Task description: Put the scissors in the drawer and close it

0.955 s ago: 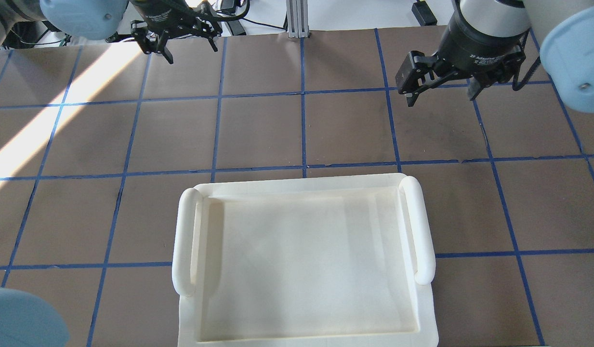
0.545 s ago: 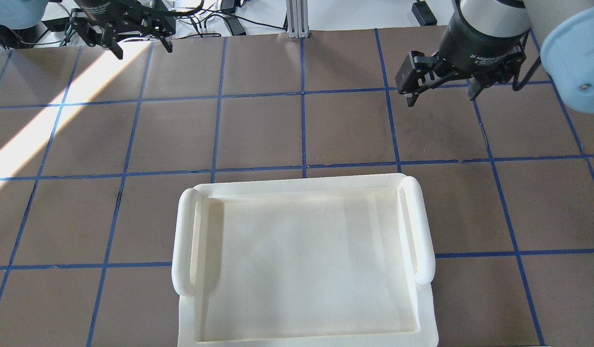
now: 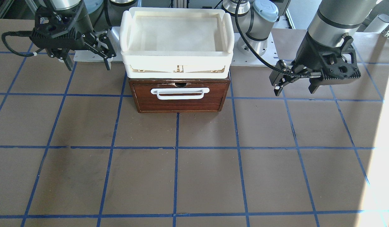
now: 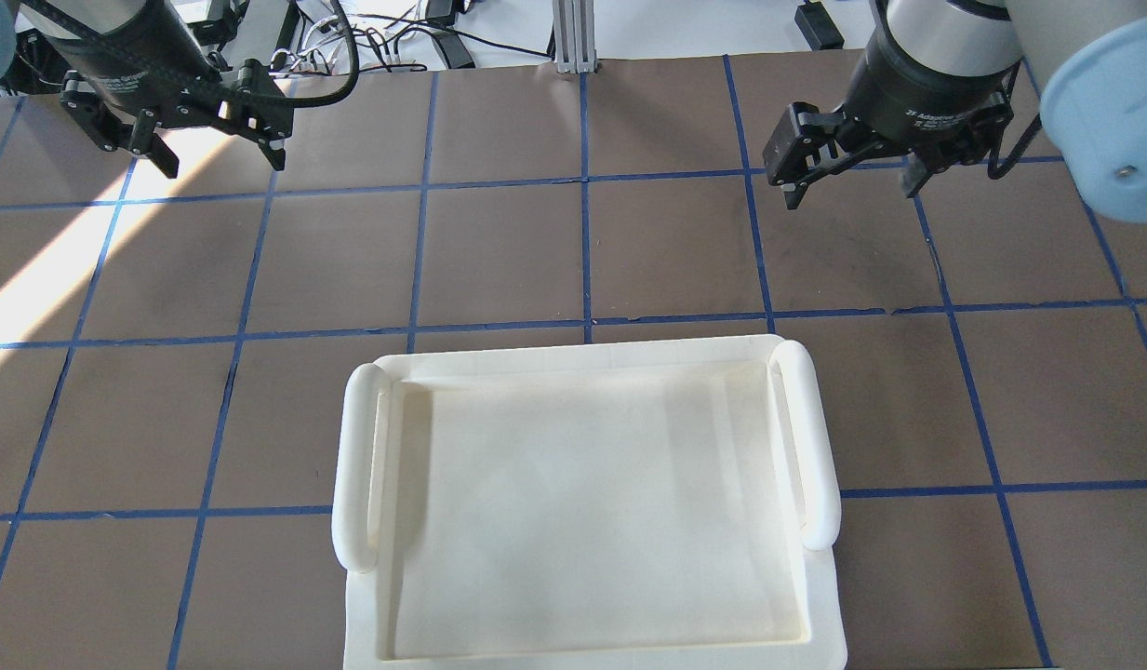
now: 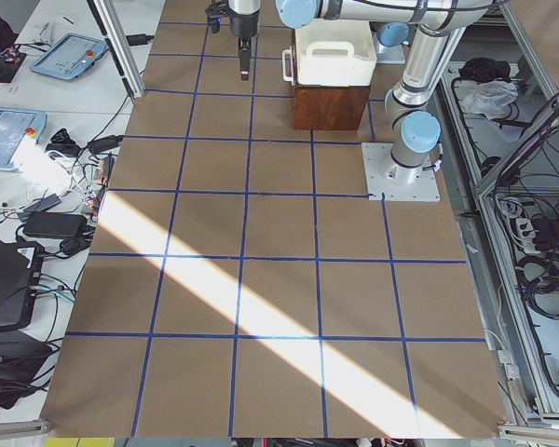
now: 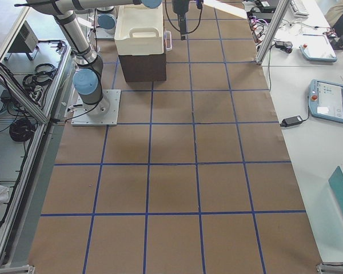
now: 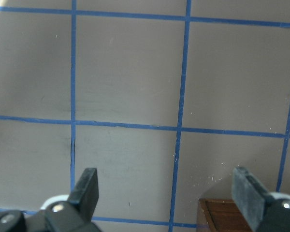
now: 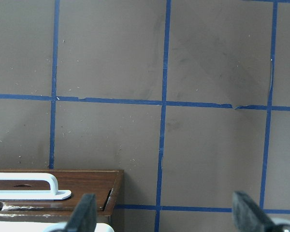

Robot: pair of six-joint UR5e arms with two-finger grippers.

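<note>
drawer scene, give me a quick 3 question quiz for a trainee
1. True or false: the drawer is pulled out.
2. What sits on top of the drawer's cabinet? A) a cream-white tray B) a cardboard box C) a metal bowl
3. In a few words: how do the jaws of the left gripper and the right gripper stand, and what do they hold?

Key
1. False. Its dark wood front sits flush with the cabinet.
2. A
3. Both are open and hold nothing, each hanging above the table to one side of the drawer.
</note>
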